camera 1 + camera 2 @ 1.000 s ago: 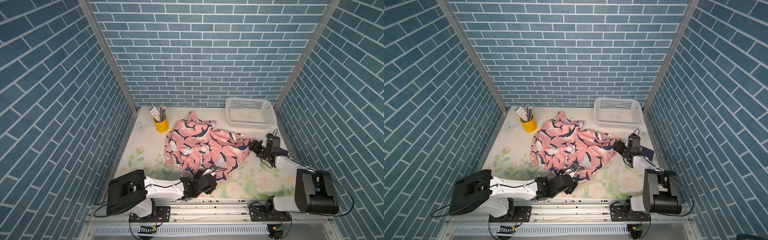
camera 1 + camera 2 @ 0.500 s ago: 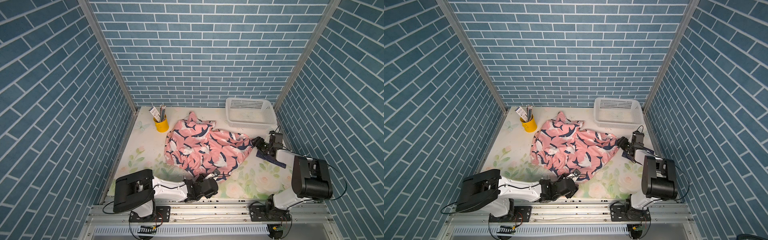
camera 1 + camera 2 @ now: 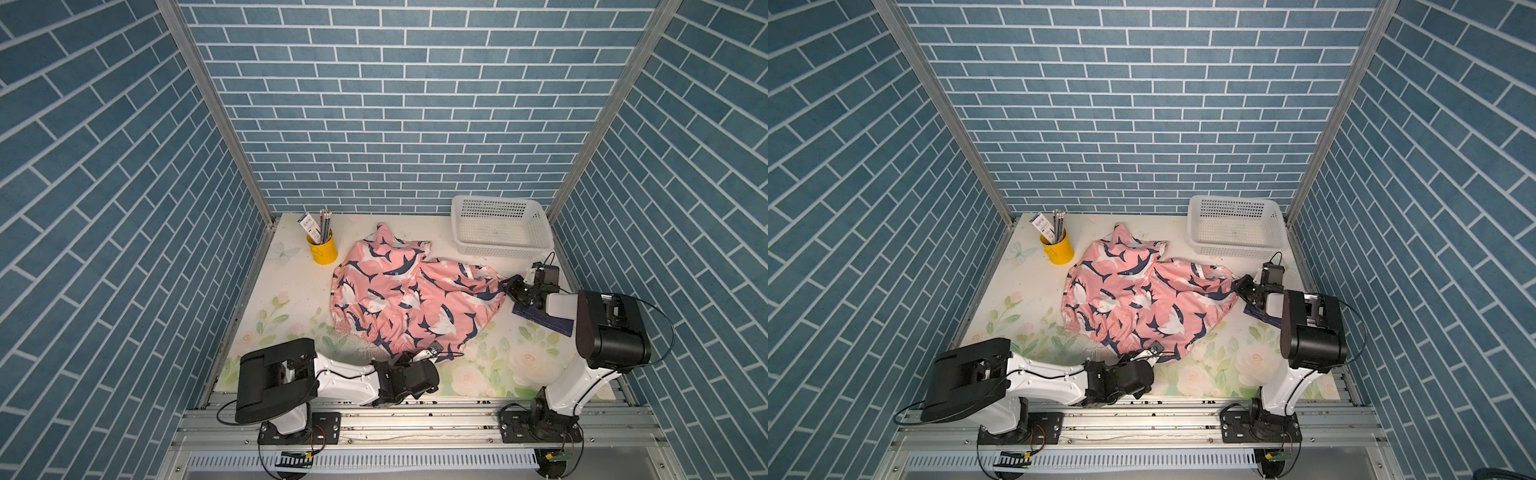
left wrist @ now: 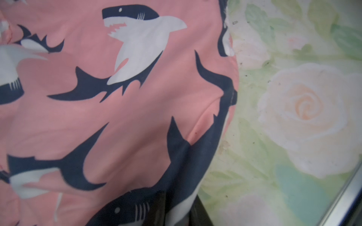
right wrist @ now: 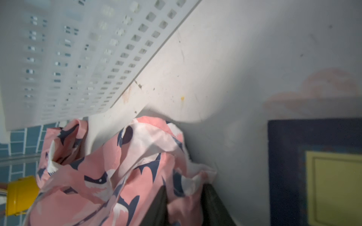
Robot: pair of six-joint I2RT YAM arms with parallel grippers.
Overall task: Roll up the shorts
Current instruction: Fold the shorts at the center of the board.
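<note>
The pink shark-print shorts (image 3: 409, 297) (image 3: 1142, 299) lie spread and crumpled on the floral mat in both top views. My left gripper (image 3: 428, 356) (image 3: 1152, 351) is at their near hem. In the left wrist view it (image 4: 179, 214) is shut on the shorts (image 4: 117, 117), with navy-and-white fabric pinched between the dark fingers (image 4: 198, 214). My right gripper (image 3: 508, 286) (image 3: 1243, 286) is at the shorts' right corner. In the right wrist view it (image 5: 184, 205) is shut on a bunched fold of the shorts (image 5: 117, 176), between its fingers (image 5: 215, 205).
A yellow cup (image 3: 322, 250) with pencils stands at the back left. A white mesh basket (image 3: 500, 227) sits at the back right, close to my right gripper. A dark blue flat card (image 3: 544, 323) lies under the right arm. Brick-pattern walls enclose three sides.
Both grippers have gone from open to shut on the edges of the shorts. The right arm has drawn in beside the shorts' right corner; the left stays at the near hem.
</note>
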